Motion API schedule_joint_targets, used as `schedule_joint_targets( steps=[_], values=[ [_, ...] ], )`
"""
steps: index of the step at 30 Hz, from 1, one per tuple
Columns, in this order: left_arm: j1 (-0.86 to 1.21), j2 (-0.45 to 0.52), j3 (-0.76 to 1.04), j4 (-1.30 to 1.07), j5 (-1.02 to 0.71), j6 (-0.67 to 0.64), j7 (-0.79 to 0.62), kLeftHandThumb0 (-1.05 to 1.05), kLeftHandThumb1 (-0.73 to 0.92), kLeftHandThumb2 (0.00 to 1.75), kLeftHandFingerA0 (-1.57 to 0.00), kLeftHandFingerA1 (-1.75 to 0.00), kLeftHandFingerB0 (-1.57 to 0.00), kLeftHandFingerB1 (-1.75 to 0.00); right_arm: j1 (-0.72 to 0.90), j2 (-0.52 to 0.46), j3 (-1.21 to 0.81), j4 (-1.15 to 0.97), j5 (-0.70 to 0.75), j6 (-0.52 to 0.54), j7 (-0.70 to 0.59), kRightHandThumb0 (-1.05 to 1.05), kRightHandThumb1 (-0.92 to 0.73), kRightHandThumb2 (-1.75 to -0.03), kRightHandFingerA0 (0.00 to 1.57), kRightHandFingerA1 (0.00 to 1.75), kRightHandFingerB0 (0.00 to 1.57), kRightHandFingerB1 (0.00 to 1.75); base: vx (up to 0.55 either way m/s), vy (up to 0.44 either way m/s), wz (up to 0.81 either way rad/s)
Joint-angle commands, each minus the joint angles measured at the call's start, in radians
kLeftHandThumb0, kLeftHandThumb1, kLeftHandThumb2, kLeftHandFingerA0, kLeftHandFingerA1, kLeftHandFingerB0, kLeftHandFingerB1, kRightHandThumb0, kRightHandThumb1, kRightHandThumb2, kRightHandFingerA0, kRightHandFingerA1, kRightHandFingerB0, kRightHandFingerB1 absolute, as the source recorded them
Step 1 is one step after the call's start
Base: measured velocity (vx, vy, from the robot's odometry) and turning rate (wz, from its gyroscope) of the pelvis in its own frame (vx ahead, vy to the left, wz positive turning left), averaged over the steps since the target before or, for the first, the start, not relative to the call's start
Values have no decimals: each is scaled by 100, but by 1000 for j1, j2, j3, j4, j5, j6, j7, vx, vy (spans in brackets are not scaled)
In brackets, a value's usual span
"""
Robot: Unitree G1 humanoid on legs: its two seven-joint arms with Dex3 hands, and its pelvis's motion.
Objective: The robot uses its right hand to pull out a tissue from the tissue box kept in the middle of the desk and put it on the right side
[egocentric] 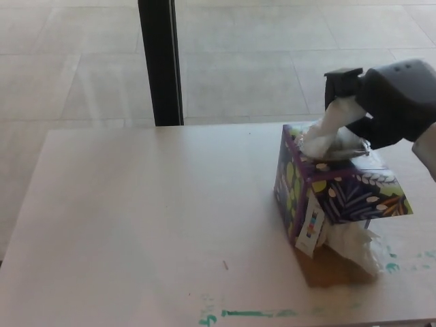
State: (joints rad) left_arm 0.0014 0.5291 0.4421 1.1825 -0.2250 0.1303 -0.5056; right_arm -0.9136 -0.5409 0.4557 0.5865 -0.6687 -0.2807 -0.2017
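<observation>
While the right robot hand is clamping a tissue above the tissue box, we are reading the grip as a lift clear of the slot. Box is sitting right of centre on the table, over crumpled tissue; teal marks near us, tiled floor and dark post far.

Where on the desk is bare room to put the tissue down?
The widest bare patch is the desk left of the tissue box, up to the black post. On the right it is crowded: a crumpled tissue lies against the box's front, leaving only narrow strips. The right hand holds the tissue above the box.
</observation>
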Motion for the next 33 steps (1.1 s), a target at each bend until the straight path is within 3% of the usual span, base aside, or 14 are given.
schedule_joint_targets(
  steps=[1,3,6,15,19,25,26,27,30,33],
  values=[
    [23,3,1,-7,-4,-46,24,-70,61,59,-53,-56,-49,-44,-96,-30,-114,70,1,-130,-228,-26,-56,-114,94,164,85,142,0,0,0],
    [24,1,9,-4,-14,-37,14,-69,61,59,-51,-57,-47,-44,-100,-13,-146,82,3,-121,-284,-24,-54,-116,93,169,83,151,0,0,0],
    [25,-4,18,1,-21,-35,15,-66,61,58,-52,-58,-46,-43,-111,-8,-184,86,11,-107,-315,-19,-49,-133,93,175,80,156,0,0,0],
    [22,2,39,11,-36,-23,5,-64,60,59,-47,-58,-45,-45,-176,-7,-227,136,8,-122,-333,-21,-44,-134,92,175,80,155,0,0,0],
    [34,4,35,3,-33,-26,0,-66,61,58,-52,-59,-48,-45,-202,-8,-251,149,-27,-49,-410,-20,-45,-132,88,172,81,151,0,0,0],
    [46,3,16,-13,-17,-40,15,-67,62,58,-53,-57,-47,-43,-282,-67,-308,203,-2,-33,-376,-20,-43,-132,91,171,80,152,0,0,0],
    [47,3,17,-14,-21,-40,10,-67,47,89,-48,-64,-42,-56,-292,-76,-314,207,-1,-25,-369,-20,-44,-131,93,173,79,153,0,0,0],
    [47,3,19,-10,-25,-40,11,-67,62,57,-52,-57,-47,-44,-304,-88,-316,214,-5,-24,-373,-20,-42,-132,92,172,81,152,0,0,0],
    [62,12,21,-13,-26,-44,17,-67,61,58,-54,-56,-48,-43,-327,-100,-312,237,-12,-27,-375,-21,-42,-132,90,172,81,150,0,0,0],
    [76,21,24,-15,-32,-52,-4,-69,61,59,-50,-57,-48,-44,-346,-132,-304,255,-26,-23,-382,-23,-41,-135,103,168,87,144,0,0,0]
  ],
)
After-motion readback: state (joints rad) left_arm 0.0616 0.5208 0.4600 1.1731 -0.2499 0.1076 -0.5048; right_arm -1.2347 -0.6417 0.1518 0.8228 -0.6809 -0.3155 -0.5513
